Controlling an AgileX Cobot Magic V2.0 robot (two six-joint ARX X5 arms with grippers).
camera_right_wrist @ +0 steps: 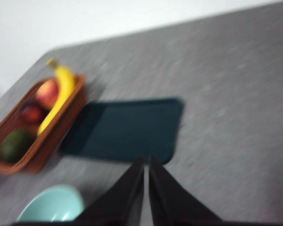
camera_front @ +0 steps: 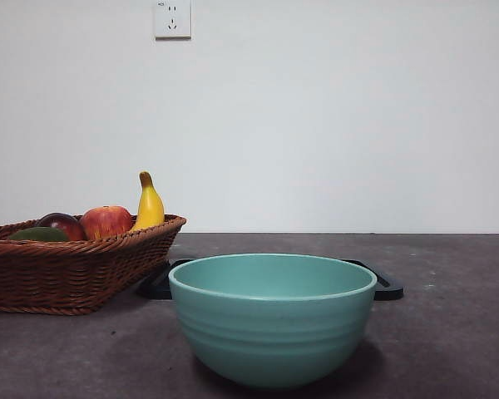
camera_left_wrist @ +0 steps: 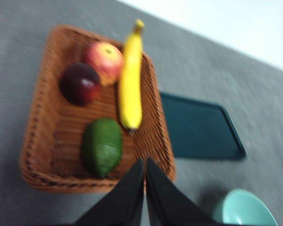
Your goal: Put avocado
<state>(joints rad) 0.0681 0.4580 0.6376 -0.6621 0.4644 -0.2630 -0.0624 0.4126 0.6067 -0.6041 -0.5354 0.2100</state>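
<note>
Nearest stands the bowl (camera_front: 272,318), empty; behind it lies the tray (camera_front: 388,288). Left of the bowl, the avocado (camera_left_wrist: 102,146) lies in the basket (camera_front: 66,274), untouched, so everything remains. Left gripper (camera_left_wrist: 145,165) hovers above the basket, pressed together; right gripper (camera_right_wrist: 146,165) likewise closed.

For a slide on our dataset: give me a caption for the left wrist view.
Left gripper, jaws shut, above a wicker basket holding avocado, banana, apple and dark red fruit.
</note>
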